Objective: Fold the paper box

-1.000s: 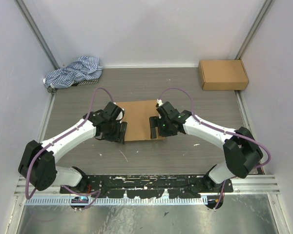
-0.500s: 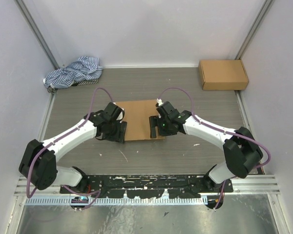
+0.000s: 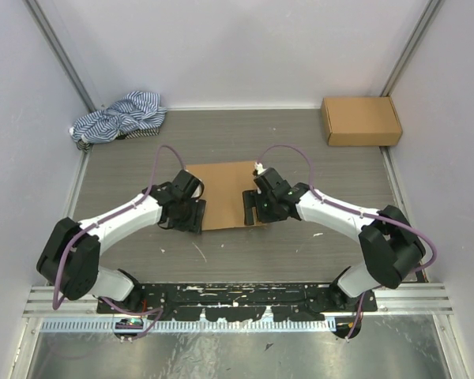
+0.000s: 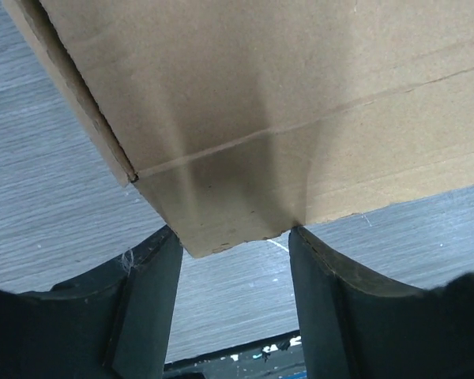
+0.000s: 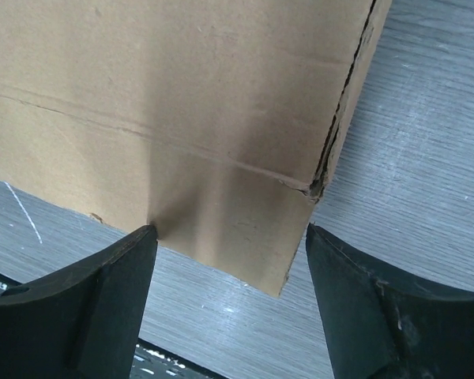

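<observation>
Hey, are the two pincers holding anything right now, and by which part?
Neither is holding anything. The left pincer and right pincer each straddle a near corner of the paper box, fingertips at its edge; no clamp shows.

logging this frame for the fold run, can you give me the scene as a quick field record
paper box: brown cardboard, lying mid-table between the two arms
left hand: open, fingers either side of the box's near left corner
right hand: open, fingers either side of the near right corner
grip: cannot tell if either hand presses the cardboard
second box: closed, far right corner
striped cloth: bunched, far left corner
table: grey, wood-grain
</observation>
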Motion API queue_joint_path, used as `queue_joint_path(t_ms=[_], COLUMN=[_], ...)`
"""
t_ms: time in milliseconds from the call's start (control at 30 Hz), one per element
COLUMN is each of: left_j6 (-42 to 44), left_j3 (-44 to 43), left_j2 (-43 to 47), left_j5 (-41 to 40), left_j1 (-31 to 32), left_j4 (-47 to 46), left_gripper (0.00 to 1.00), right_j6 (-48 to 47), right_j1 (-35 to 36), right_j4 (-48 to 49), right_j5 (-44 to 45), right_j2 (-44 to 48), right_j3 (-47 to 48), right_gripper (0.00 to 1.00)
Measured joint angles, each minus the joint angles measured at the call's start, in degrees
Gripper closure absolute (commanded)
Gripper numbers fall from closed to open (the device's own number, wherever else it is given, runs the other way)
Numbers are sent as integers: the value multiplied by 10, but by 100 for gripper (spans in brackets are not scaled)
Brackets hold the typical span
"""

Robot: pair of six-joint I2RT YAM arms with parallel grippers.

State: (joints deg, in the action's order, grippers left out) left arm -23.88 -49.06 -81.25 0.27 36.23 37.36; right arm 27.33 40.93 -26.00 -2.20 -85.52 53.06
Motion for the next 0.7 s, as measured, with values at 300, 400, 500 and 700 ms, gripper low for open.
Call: queue_joint_path(t_ms=[300, 400, 500, 700], left_j6=[-15, -19, -21, -29], left_j3=[49, 55, 55, 55], left_j2=[19, 21, 28, 104], left_j5=[-46, -57, -59, -58], left_j1=[0, 0, 0, 0], left_j4=[-67, -80, -83, -68], left_gripper=[39, 39, 39, 40], right_j6=[0, 0, -2, -17], right_j1=[1, 2, 2, 2], right_j4=[59, 72, 69, 20], right_j5=[20, 21, 22, 38], right_j2=[4, 10, 23, 101], right_j3=[-46, -54, -54, -39], right_gripper=[19, 19, 19, 18])
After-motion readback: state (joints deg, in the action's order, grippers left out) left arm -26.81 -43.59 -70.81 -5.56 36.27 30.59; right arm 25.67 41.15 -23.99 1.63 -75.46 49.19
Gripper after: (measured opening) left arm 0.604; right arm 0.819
